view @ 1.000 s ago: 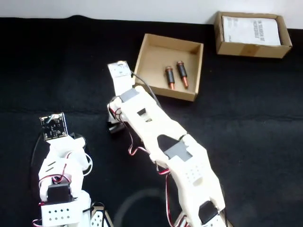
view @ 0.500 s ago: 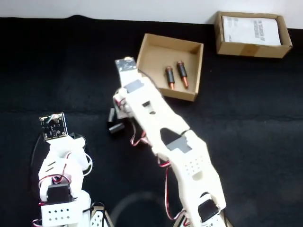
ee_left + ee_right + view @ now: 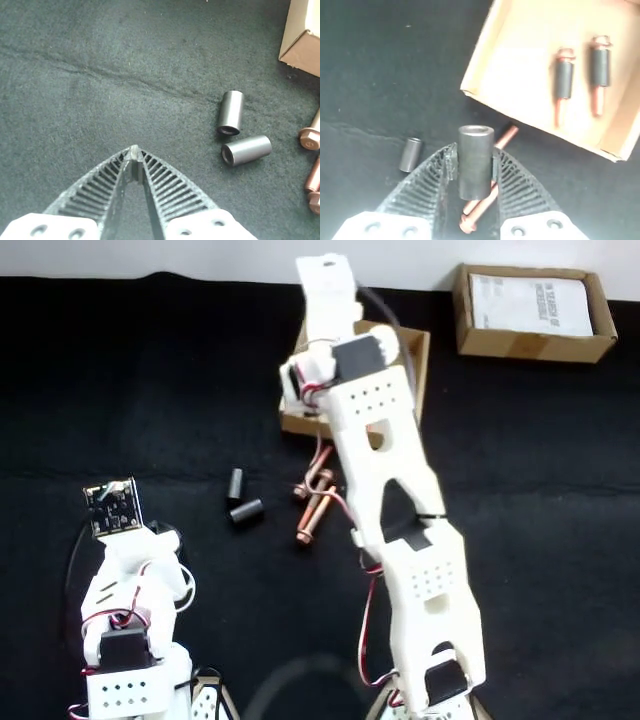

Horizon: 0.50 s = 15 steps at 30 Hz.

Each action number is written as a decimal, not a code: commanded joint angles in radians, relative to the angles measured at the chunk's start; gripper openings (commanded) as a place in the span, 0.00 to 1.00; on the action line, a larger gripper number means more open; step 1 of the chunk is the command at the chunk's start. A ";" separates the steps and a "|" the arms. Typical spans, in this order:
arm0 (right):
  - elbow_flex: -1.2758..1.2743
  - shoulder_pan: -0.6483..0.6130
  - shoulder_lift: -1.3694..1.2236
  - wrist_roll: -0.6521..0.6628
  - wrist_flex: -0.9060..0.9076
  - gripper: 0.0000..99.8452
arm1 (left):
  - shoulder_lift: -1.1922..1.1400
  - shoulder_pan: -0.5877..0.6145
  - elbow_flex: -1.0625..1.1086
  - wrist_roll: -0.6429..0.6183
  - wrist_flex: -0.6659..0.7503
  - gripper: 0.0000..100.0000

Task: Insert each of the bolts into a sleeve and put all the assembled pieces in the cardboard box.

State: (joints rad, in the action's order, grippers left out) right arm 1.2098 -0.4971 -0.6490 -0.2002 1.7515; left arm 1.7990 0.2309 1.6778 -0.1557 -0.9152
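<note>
Nearest me, the left claw [image 3: 134,151] rested low over the cloth [image 3: 75,75] with its fingers pressed together on nothing. I judged it was parked there to leave the middle free for the other arm. Just beyond its tip lay two loose sleeves [image 3: 230,112] on their sides, near each other but not touching. The bolts [image 3: 310,508] lay beside them, close together on the cloth, where I reckoned either arm could reach them. Further out, near the front edge of the box [image 3: 485,47], the right claw [image 3: 475,152] was clamped on a third sleeve [image 3: 476,167]. The sleeve ran along the fingers with its open bore facing the wrist camera, and bolts lay on the cloth beneath it. Gripping it across the barrel left both ends clear, which I took to be the reason for that hold: a bolt could be fed through. Farthest off, two assembled pieces [image 3: 564,75] lay parallel on the box floor, so part of the job looked done while the loose parts waited.
</note>
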 commanded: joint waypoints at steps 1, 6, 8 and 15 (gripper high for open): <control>-0.071 0.025 0.223 0.011 0.013 0.01 | 0.005 0.010 0.018 0.006 0.003 0.01; -0.380 0.027 0.524 0.011 0.012 0.01 | 0.004 0.010 0.018 0.006 0.000 0.01; -0.519 0.033 0.650 0.012 0.012 0.01 | 0.004 0.010 0.018 0.006 -0.002 0.01; -0.966 0.147 1.049 0.097 0.008 0.01 | 0.004 0.007 0.018 0.006 -0.006 0.01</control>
State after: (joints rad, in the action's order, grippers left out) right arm 0.3874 -0.4158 0.2071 -0.1235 1.7545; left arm 1.7990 0.2309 1.6778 -0.1557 -0.9152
